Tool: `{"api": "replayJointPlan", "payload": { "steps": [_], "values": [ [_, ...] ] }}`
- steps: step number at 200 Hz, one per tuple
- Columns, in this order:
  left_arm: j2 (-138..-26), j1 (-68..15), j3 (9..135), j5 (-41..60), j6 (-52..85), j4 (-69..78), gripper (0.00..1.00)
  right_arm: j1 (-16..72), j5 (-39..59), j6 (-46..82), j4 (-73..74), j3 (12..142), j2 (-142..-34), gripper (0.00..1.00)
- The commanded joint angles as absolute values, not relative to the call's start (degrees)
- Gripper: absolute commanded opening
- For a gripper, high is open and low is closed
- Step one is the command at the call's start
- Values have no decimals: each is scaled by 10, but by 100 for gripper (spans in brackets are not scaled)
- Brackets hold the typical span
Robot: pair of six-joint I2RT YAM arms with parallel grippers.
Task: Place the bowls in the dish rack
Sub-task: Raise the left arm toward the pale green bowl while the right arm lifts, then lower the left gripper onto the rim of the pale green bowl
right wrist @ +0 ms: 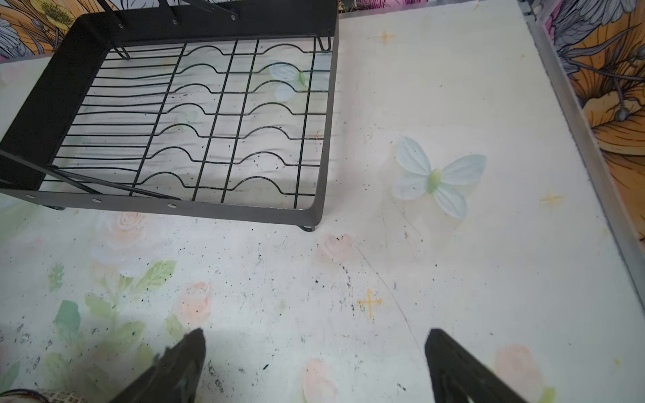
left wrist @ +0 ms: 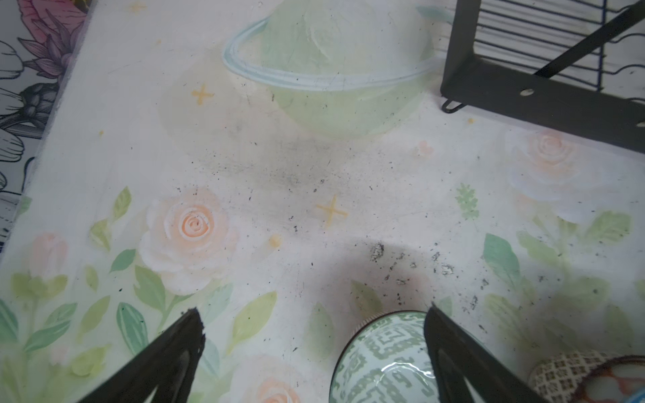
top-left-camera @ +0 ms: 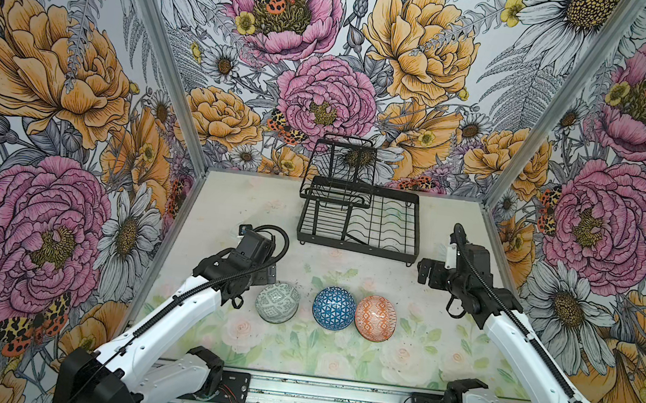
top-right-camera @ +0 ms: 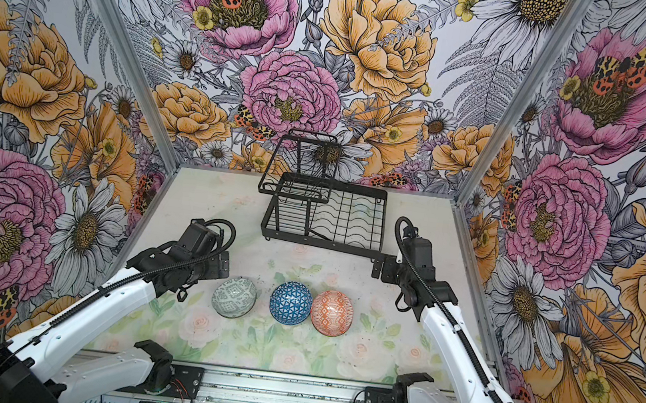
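Three bowls sit in a row on the table in both top views: a grey-green patterned bowl (top-left-camera: 278,302) (top-right-camera: 234,297), a blue lattice bowl (top-left-camera: 334,308) (top-right-camera: 290,303) and an orange-white bowl (top-left-camera: 375,318) (top-right-camera: 331,313). The black wire dish rack (top-left-camera: 355,245) (top-right-camera: 324,245) stands behind them with nothing in it. My left gripper (top-left-camera: 263,266) (left wrist: 314,310) is open, just left of and behind the grey-green bowl (left wrist: 380,359), with one finger crossing that bowl's edge in the left wrist view. My right gripper (top-left-camera: 428,272) (right wrist: 316,331) is open over bare table beside the rack's near right corner (right wrist: 314,213).
Flowered walls close in the table on the left, back and right. The rack's taller basket tier (top-left-camera: 338,166) rises at its back left. A patterned bowl edge (left wrist: 565,373) shows beside the grey-green bowl. The table's right metal edge (right wrist: 576,122) runs near my right gripper.
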State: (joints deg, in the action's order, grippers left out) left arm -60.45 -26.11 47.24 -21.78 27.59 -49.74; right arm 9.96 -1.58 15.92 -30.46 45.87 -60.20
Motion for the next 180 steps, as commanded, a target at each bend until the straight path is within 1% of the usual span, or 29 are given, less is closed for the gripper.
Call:
{"api": "replayJointPlan", "payload": {
  "steps": [1,37,57,94,112,136,162,180],
  "values": [
    [-622,-280,472,-257,309,-531,99,105,-9,154,-307,481,-606,99],
    [-633,-289,465,-217,306,-530,98,105,-11,149,-307,483,-618,99],
    [-640,-295,463,-183,301,-528,93,105,-11,149,-307,485,-621,100],
    [-677,-316,465,-181,305,-529,73,105,-13,149,-308,481,-614,99],
    [-698,-326,463,-174,311,-528,67,105,-14,149,-308,480,-612,99],
    [-715,-341,461,-164,314,-528,61,105,-13,148,-308,481,-614,99],
    [-722,-351,459,-155,320,-528,49,105,-13,147,-308,481,-617,99],
    [-730,-355,457,-153,323,-528,44,105,-14,147,-308,481,-618,99]
  ]
}}
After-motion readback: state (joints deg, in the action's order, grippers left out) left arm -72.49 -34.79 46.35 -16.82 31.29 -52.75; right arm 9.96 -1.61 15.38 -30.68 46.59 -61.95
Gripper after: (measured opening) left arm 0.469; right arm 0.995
